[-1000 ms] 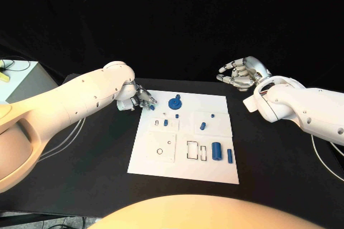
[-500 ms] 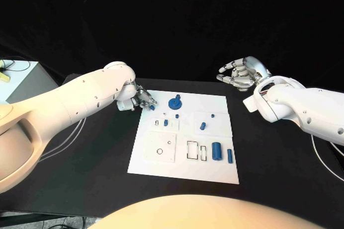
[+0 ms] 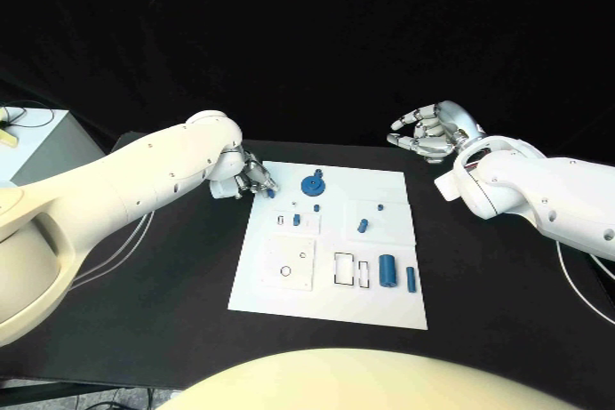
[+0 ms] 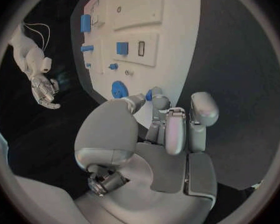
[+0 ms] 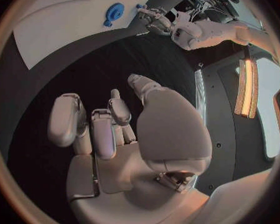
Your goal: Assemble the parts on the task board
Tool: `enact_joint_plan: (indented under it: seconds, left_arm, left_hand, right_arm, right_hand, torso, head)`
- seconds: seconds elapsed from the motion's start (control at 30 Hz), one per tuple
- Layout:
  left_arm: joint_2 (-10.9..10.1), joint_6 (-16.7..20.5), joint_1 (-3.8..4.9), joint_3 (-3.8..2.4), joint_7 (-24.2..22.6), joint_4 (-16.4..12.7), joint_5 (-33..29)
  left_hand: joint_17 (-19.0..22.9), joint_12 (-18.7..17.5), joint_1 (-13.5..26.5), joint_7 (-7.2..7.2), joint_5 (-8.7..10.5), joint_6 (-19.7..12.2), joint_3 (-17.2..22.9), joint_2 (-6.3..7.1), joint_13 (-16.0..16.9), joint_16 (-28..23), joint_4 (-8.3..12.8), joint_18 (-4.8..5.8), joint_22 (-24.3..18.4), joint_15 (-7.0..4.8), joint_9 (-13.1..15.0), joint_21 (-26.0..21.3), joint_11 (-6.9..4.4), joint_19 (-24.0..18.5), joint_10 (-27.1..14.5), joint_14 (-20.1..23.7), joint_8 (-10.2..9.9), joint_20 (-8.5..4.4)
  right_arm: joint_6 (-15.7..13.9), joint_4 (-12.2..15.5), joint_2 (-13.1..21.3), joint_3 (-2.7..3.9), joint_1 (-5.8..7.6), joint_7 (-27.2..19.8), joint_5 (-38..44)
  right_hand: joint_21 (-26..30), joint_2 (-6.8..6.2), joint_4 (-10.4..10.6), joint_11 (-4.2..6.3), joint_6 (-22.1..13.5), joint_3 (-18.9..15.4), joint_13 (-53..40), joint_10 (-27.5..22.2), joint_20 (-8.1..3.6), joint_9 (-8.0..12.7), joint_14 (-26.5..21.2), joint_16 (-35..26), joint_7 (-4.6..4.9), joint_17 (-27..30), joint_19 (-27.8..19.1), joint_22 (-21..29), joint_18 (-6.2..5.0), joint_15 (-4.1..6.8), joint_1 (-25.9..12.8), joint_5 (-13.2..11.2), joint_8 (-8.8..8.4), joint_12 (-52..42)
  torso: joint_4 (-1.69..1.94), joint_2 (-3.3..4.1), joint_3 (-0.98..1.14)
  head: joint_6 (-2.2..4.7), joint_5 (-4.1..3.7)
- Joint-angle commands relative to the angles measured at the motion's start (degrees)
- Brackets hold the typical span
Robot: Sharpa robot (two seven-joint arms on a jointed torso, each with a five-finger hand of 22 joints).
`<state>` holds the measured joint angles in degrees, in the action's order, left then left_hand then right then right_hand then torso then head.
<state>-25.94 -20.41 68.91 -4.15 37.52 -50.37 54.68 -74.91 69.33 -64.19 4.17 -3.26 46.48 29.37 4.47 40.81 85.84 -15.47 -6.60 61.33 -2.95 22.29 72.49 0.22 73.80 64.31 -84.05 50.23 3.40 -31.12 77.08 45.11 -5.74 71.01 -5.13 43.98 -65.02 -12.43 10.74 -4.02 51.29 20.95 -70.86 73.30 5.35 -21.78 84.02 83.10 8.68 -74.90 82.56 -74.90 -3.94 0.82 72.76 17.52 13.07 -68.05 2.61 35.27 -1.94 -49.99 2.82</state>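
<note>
At the task board's (image 3: 327, 277) far left corner, left hand (image 3: 250, 180) about to pinch a small blue part (image 3: 270, 195); best lowered slowly, kept upright over its socket; right hand (image 3: 434, 132) loosely curled, holding nothing.

White board (image 3: 385, 296) on a black table (image 3: 167, 294); blue parts, among them a round gear (image 3: 312, 185). White arms end in silver hands (image 3: 434, 130).
</note>
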Motion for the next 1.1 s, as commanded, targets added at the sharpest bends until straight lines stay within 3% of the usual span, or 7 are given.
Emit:
enact_joint_plan:
  seconds: [0.03,0.63,0.9,1.0,1.1]
  left_arm:
    - [0.1,-0.8,-0.02,0.00,-0.9,-0.2,-0.1]
    - [-0.4,-0.8,-0.02,0.00,-1.3,-1.0,-0.4]
    - [-0.7,-1.9,-0.02,0.01,-1.3,-0.9,-0.4]
    - [-0.8,-1.9,-0.02,0.01,-1.8,-0.9,-0.6]
    - [-0.9,-1.6,-0.02,0.02,-2.7,-1.0,-0.8]
  left_hand:
    - [-4.6,-0.4,-0.9,0.12,-0.12,-0.3,0.8,0.20,0.1,-0.3,0.2,0.34,0.0,-0.10,0.3,-0.1,0.09,-0.4,-0.3,-2.5,-0.4,-0.09]
    - [-4.4,-2.0,-4.4,0.26,-0.16,-1.2,6.1,1.05,-1.1,-0.5,2.9,0.13,-0.9,-0.02,2.0,-0.7,0.18,-1.2,-1.6,-2.4,-1.1,-0.06]
    - [-4.3,-3.5,-5.2,0.76,-0.49,-2.4,14.1,1.82,-1.8,-0.8,7.6,-0.03,-1.5,0.29,4.2,-1.2,0.54,-1.9,-2.6,-2.1,-1.4,0.18]
    - [-4.1,-3.6,-4.8,1.01,-1.60,-2.6,18.0,2.18,-1.3,-0.9,10.1,-0.04,-1.4,0.38,5.3,-1.1,0.66,-1.9,-2.4,-2.1,-1.1,0.28]
    - [-4.1,-3.3,-3.5,1.14,-4.81,-2.3,20.4,2.55,-0.4,-1.0,11.5,-0.04,-1.4,0.47,6.1,-0.9,0.76,-2.0,-1.8,-2.1,-0.9,0.40]
  right_arm:
    - [0.5,0.1,0.0,0.02,-0.02,-0.5,0.2]
    - [0.6,0.0,0.0,0.02,-0.02,-0.4,0.2]
    - [0.7,0.0,0.0,0.02,-0.02,-0.5,0.2]
    - [0.7,0.0,0.0,0.02,-0.02,-0.5,0.2]
    - [0.7,-0.1,0.0,0.02,-0.02,-0.5,0.2]
  right_hand:
    - [-0.1,0.25,0.4,0.15,-0.4,0.0,-0.1,0.4,-0.05,-0.1,2.6,0.1,0.10,-5.1,0.2,-4.4,-0.68,-0.37,0.2,0.2,0.38,-0.2]
    - [-0.1,0.25,0.4,0.15,-0.4,0.0,-0.1,0.4,-0.05,-0.1,2.6,0.1,0.10,-5.1,0.2,-4.4,-0.68,-0.37,0.2,0.2,0.38,-0.2]
    - [-0.3,0.27,0.4,0.16,-0.4,0.0,-0.1,0.4,-0.06,-0.1,2.7,0.1,0.09,-5.2,0.3,-4.5,-0.65,-0.36,0.3,0.2,0.50,-0.3]
    - [-0.3,0.27,0.4,0.16,-0.4,0.0,-0.1,0.4,-0.06,-0.1,2.7,0.1,0.09,-5.2,0.3,-4.5,-0.65,-0.36,0.3,0.2,0.50,-0.3]
    - [-0.3,0.27,0.4,0.16,-0.4,0.0,-0.1,0.4,-0.06,-0.1,2.7,0.1,0.09,-5.2,0.3,-4.5,-0.65,-0.36,0.3,0.2,0.50,-0.3]
  torso:
    - [0.00,0.00,0.00]
    - [0.00,-0.02,0.00]
    - [0.03,-0.01,0.01]
    - [0.02,-0.01,-0.01]
    - [0.02,-0.03,-0.01]
  head:
    - [-0.01,0.04]
    - [-0.01,0.02]
    - [-0.01,0.00]
    - [-0.01,0.03]
    - [-0.01,0.01]
